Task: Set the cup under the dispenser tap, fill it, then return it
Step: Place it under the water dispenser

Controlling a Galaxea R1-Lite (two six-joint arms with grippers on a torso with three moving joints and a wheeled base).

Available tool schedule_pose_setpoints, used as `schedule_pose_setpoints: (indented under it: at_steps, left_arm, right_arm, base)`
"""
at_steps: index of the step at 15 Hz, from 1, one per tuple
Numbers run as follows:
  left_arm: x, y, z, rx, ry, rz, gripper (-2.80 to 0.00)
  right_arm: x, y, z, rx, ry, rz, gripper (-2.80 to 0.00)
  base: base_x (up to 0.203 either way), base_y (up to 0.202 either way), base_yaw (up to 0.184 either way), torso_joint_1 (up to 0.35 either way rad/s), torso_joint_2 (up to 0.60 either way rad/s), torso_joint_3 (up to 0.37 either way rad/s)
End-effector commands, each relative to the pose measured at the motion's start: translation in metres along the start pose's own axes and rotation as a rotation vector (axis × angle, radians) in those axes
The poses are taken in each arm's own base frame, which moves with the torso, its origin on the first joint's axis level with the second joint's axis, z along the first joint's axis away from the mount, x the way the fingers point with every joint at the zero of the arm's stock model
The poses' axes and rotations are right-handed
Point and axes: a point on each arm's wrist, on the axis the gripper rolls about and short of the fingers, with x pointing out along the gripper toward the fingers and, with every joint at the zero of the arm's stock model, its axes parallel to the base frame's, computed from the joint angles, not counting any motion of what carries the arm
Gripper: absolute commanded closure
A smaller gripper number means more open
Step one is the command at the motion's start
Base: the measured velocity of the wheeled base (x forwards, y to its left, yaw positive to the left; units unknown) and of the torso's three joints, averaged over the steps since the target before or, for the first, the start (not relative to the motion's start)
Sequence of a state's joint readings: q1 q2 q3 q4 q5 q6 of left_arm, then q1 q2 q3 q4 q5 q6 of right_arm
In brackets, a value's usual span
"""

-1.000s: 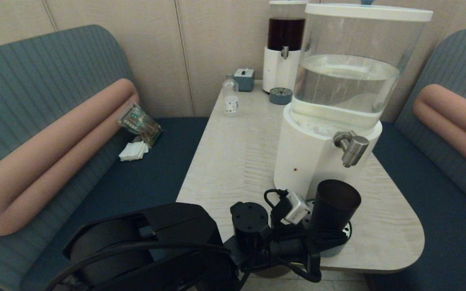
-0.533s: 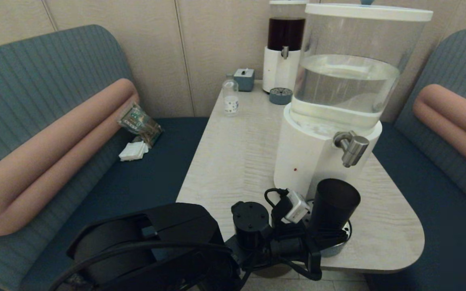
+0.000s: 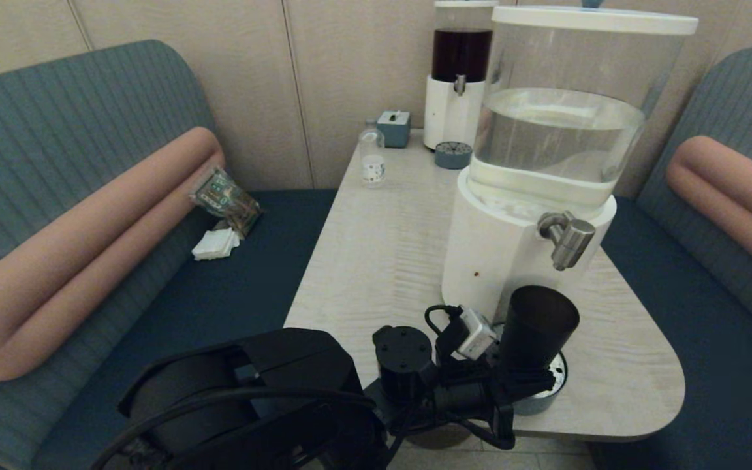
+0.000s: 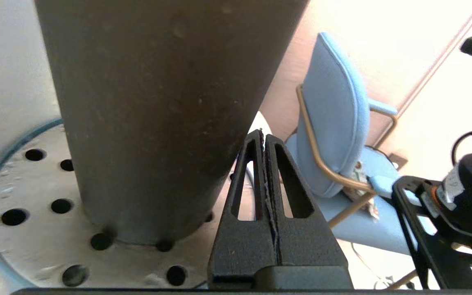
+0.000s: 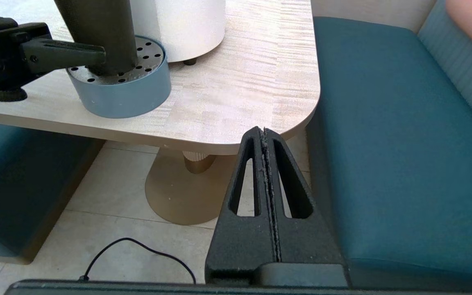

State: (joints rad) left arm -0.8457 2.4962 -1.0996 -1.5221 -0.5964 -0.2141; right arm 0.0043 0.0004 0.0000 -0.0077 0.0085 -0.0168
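Shifted slightly since a second ago, the cup (image 3: pixel 536 326) stands beside the left gripper (image 4: pixel 265 141), whose jaws are pressed together empty; light, stiff, slick, best held mid-wall.

The cup (image 3: pixel 536 326), a dark, near-black tapered tumbler without a handle, stands on a round perforated drip tray, upright, its open mouth up. It sits below the dispenser tap (image 3: pixel 568 237), perhaps a little off its line. That tap is a chunky brushed-metal spigot jutting from the white base.
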Motion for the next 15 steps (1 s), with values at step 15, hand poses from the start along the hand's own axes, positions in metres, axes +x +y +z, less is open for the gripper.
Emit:
schedule_pose_setpoints:
  at_steps: [15]
  left_arm:
    - [-0.036,-0.070,0.047,-0.025,0.037,-0.044,0.00]
  right_arm:
    - [0.000,0.000,0.000,0.000,-0.002,0.001,0.00]
  base:
    - [0.000,0.000,0.000,0.000,0.00,0.000]
